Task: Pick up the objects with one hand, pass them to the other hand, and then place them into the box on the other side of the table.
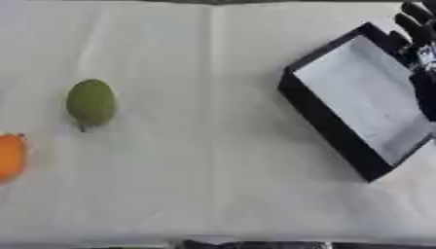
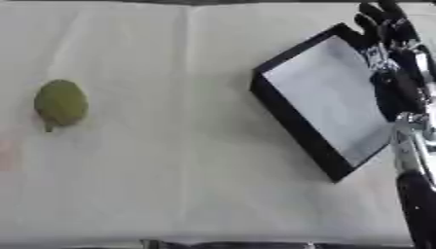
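The robot's right hand (image 2: 393, 34), black with silver joints, hangs over the far right side of the counter, its arm running up along the right edge of the right eye view; the fingers (image 2: 374, 19) point away toward the far edge and look straight and relaxed, curled round nothing, and they lie over the far right corner of the box, though whether they touch its rim cannot be told. Beneath and just left of the hand sits the shallow rectangular box with black walls and a pale grey floor (image 1: 317, 116), turned askew so that one corner points toward the middle of the counter; nothing shows inside it. The box rests on the counter covered with a creased white cloth (image 1: 213, 160), which fills nearly the whole view. Well apart from the box, on the left side, lies a green oval fruit with a short stem at its near end (image 1: 91, 103), flat on the cloth with nothing touching it. Near it, further left and a little nearer, a rounded orange object (image 1: 10, 156) shows at the left edge of the left eye view, cut off by the frame and apart from the green fruit
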Available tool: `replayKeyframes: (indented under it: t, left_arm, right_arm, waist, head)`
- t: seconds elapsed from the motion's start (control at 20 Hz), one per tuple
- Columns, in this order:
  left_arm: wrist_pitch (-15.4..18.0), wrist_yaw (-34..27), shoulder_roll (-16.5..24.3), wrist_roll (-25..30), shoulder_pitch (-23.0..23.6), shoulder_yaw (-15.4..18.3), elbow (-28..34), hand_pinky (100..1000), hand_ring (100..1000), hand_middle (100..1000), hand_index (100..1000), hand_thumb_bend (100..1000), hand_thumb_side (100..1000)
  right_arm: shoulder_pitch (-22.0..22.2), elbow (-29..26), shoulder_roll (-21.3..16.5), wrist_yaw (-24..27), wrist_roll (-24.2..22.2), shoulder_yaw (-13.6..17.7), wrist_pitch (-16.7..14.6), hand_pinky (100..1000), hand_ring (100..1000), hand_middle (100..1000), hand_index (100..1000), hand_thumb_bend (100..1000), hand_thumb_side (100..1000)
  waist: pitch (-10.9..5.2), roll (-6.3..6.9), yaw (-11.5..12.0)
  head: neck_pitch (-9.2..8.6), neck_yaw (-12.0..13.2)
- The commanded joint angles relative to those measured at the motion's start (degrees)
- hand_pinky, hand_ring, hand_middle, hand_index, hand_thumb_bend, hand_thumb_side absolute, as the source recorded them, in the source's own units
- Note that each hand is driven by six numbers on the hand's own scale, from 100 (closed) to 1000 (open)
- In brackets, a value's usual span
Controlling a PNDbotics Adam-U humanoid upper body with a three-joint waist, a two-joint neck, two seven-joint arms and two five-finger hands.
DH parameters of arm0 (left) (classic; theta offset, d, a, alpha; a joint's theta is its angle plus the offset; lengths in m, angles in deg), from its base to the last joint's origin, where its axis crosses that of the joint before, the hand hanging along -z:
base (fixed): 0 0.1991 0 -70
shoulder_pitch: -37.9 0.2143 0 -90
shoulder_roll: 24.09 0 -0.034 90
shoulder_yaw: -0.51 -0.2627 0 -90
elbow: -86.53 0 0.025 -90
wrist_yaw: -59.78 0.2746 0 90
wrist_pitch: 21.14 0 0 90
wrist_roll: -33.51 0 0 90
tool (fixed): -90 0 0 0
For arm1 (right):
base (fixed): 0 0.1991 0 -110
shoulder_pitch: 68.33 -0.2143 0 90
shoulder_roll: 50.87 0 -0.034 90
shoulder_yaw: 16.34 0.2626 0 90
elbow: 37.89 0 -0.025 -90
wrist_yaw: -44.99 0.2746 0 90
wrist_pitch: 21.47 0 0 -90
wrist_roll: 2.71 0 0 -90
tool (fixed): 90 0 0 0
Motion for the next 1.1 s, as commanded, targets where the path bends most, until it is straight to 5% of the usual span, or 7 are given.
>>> replayKeyframes:
  t: [0.05, 0.5, 1.1]
  left_arm:
    - [-0.07, 0.05, 1.46, 0.06, -0.65, 0.02, 0.84, 864, 742, 723, 877, 204, 731]
    - [-0.97, 0.97, 2.35, 0.56, -1.78, -0.44, -0.22, 864, 743, 724, 879, 193, 730]
    - [-4.93, 7.24, 15.75, 5.12, -9.59, -5.08, -14.91, 865, 748, 727, 894, 157, 705]
  right_arm:
    - [-0.11, -1.21, -1.17, 0.03, -0.11, 0.41, -0.09, 1000, 1000, 926, 1000, 100, 388]
    - [0.4, -1.21, -1.33, -0.4, -0.32, 0.23, 0.17, 1000, 1000, 928, 1000, 100, 396]
    - [1.41, -1.21, -2.03, -1.38, -0.83, -0.31, -0.06, 1000, 1000, 929, 1000, 100, 397]
  waist:
    - [-0.84, 0.16, 0.0]
    - [-1.05, 0.37, 0.23]
    - [-1.25, 1.23, 0.76]
  head:
    - [-0.66, 0.17]
    - [-0.88, 3.44]
    - [-1.43, 8.49]
